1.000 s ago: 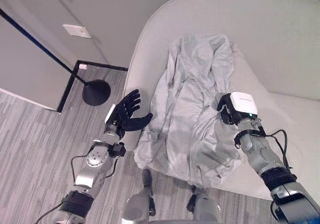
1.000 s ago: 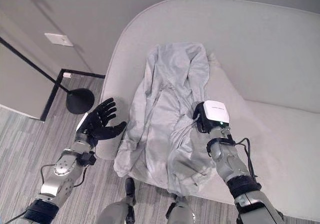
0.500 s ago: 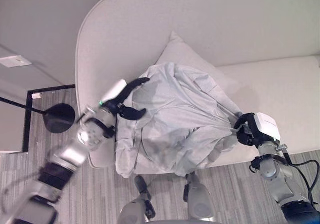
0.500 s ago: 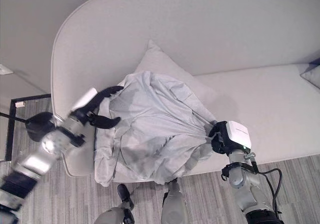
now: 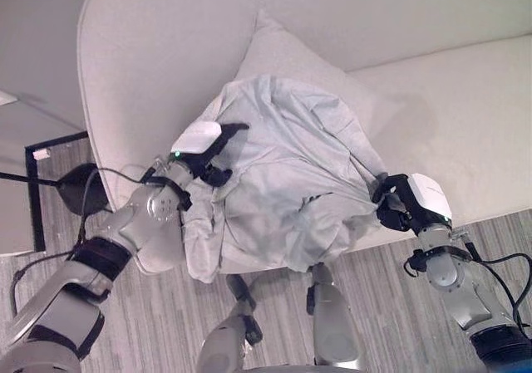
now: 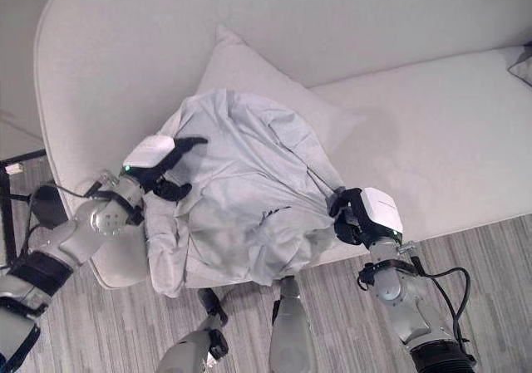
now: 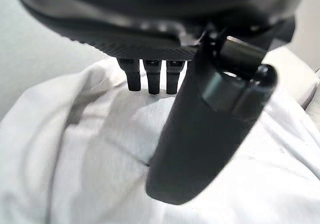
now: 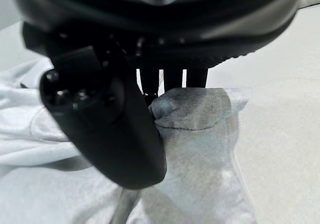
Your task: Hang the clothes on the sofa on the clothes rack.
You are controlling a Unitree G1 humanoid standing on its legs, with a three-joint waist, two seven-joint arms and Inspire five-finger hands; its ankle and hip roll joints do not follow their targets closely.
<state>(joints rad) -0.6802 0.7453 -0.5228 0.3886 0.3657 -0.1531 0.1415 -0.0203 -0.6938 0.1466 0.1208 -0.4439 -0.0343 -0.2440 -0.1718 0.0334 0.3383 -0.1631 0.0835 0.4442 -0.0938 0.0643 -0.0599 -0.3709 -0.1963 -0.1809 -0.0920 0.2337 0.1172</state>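
Clothes rack base (image 5: 81,188), dark, on the floor beside the sofa's left end.

Left hand (image 5: 202,151) is at the far-left part of the pale grey garment (image 5: 291,190). Fingers (image 7: 150,75) reach forward over the cloth, thumb (image 7: 200,134) out over it; whether any fold is pinched, cannot tell.

Garment sits bunched on the cream sofa (image 5: 150,49), at its left end, draped over the front edge of the seat, with its upper part against a pale cushion (image 5: 283,53).

Right hand (image 5: 399,203) at the garment's right edge, fingers (image 8: 172,77) and thumb (image 8: 110,129) curled tight round a gathered fold; cloth is drawn taut toward it.

Risks, as judged:
- Only 1 sure hold. If lifted by the right hand alone, the bulk may hang low and drag on the floor.
- Left hand may slide off smooth fabric if it has no fold.
- A bunched grip hides the collar and shoulders, so hanging could be awkward.
- Trailing cloth may snag the cushion and pull it off the seat.
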